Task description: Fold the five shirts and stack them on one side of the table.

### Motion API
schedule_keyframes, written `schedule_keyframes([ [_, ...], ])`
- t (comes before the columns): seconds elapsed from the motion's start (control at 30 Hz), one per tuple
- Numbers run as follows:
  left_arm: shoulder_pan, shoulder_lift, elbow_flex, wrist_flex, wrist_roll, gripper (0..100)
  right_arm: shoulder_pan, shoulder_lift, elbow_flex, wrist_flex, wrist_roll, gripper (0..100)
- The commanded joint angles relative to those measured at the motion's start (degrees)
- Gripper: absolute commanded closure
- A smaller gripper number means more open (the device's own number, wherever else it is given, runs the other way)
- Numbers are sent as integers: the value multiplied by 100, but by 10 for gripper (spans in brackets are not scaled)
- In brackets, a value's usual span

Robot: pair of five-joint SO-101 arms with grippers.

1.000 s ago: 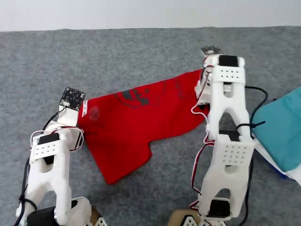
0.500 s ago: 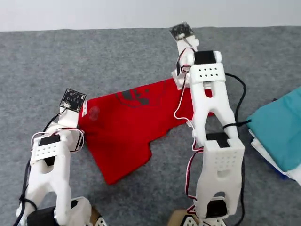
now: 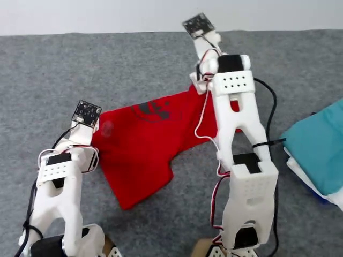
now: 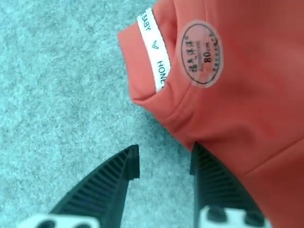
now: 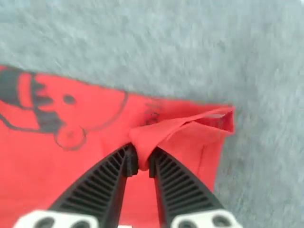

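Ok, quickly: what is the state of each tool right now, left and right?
Left tool: open, holding nothing, at the edge of the red fabric shirt.
Right tool: closed on a pinched fold of that shirt.

One red cotton shirt with a dark printed figure (image 3: 144, 144) lies on the one grey felt counter (image 3: 107, 64). At its edge sits one folded teal cloth (image 3: 319, 150) over one white layer (image 3: 301, 172). Two white plastic arms, a left arm (image 3: 56, 187) and a right arm (image 3: 241, 134), carry two black ribbed tools: the left tool (image 4: 164, 156) and the right tool (image 5: 141, 159). The shirt bears one white strip label (image 4: 154, 50) and one round sticker (image 4: 202, 52).
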Motion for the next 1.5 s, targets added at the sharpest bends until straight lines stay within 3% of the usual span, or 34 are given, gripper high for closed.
schedule_keyframes([
  [0.0,44,-132,-31,-114,0,816,-154,-549,-624,-92,62,990],
  [0.57,44,-132,-31,-114,0,816,1851,1112,-571,1191,387,989],
  [1.1,44,-132,-31,-123,0,816,2018,1314,-580,2158,387,989],
  [1.3,44,-132,-31,-123,0,816,2044,1323,-580,1982,387,989],
  [1.47,44,-132,-31,-123,0,816,2044,1270,-589,1780,360,871],
])
